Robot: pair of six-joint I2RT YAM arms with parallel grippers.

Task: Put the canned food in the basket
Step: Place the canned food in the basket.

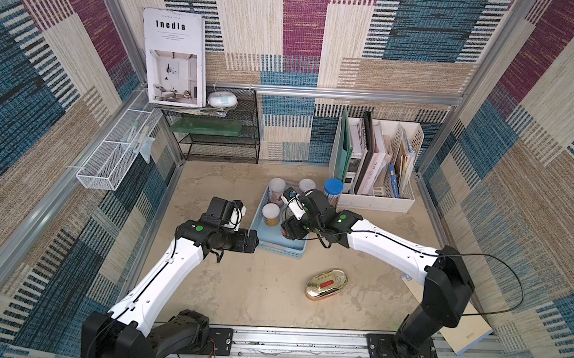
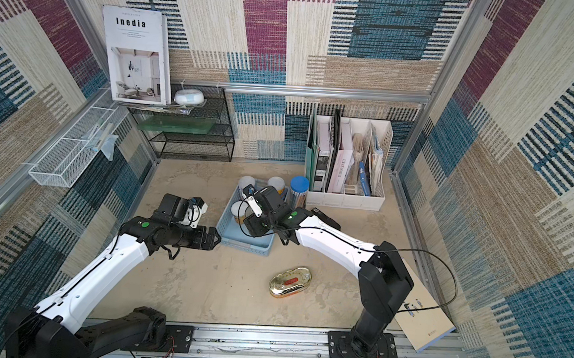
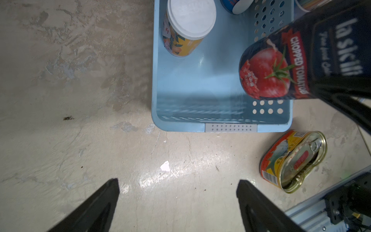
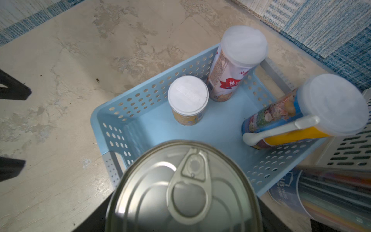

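Beige table [image 1: 236, 287]: right gripper [image 1: 292, 228] clamps the tomato tin [image 3: 281, 66] over the basket [image 3: 180, 127]; left gripper [image 3: 177, 185] fingers spread, empty.

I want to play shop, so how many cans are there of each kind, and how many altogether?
White-lidded cans: 3, the tall pink can, the short yellow can, the orange-yellow can
Silver pull-tab tin: 1
Flat gold oval tin: 1
Total: 5

table [image 1: 236, 287]: beige | on it: basket [image 1: 284, 250], oval tin [image 1: 326, 284], pencil cylinder [image 1: 332, 187], file rack [image 1: 374, 202]
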